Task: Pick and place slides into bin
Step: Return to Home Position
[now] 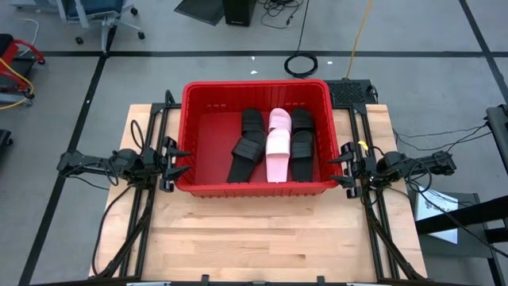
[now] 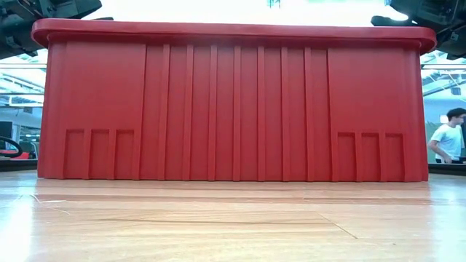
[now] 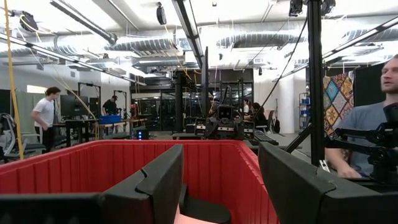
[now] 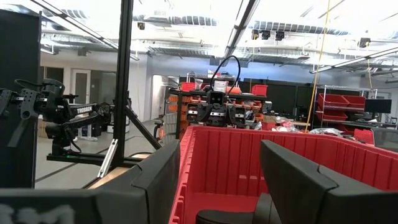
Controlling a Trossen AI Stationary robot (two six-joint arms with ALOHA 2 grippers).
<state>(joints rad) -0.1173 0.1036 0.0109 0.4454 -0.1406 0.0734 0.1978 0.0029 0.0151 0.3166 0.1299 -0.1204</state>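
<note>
Wooden desk [image 1: 262, 238]: plank top, w/ black arm frames running along both side edges.

Red bin [image 1: 206, 135] sits at the far edge, centred btwn the two arms, long sides parallel to the desk's near edge. In the low view its ribbed near wall spans almost the full width and rests flat on the wood.

All six slides [image 1: 278, 155] are inside the bin, on its floor, bunched toward the right wall. They form three columns of two, each running far to near:
- Left column: black slides [image 1: 246, 155], the nearer one angled toward the bin's left-near corner.
- Middle column: pink slides [image 1: 279, 119], overlapping end to end.
- Right column: two more black ones, just beside the right wall.

Neighbouring columns touch or overlap.

Left gripper [image 1: 178, 160] is outside the bin, just beside the left wall, toward the near-left corner and pointing at the wall. Its fingers are spread apart w/ nothing btwn them. Its wrist view looks over the rim into the red interior.

Right gripper [image 1: 340, 170] mirrors it: outside the right wall, toward the near-right corner, fingers apart, holding nothing.

Bkgd: a person [image 2: 450, 138] in a light shirt stands in the room beyond the desk's right side.
</note>
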